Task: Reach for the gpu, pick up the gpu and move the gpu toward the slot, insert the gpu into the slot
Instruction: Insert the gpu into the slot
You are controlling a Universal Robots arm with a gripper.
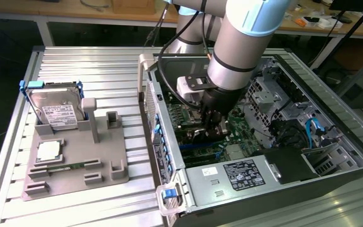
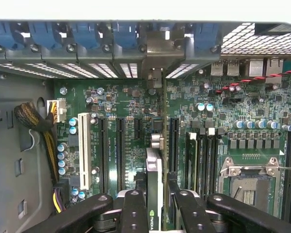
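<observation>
Counter [image 1: 81, 66]: ribbed metal, carrying an open computer case [image 1: 332, 109] and a grey fixture tray [image 1: 74, 161] on the exterior view's left. Arm [image 1: 245, 42] reaches down into the case. Motherboard [image 2: 126, 97] green, with rows of dark slots [image 2: 120, 150]. Gripper [image 2: 155, 204] low over the board, jaws clenched on the gpu [image 2: 154, 174], held edge-on among the slots. Hard drive [image 1: 58, 111] upright in tray; memory stick [image 1: 64, 167] standing on its long edge.
</observation>
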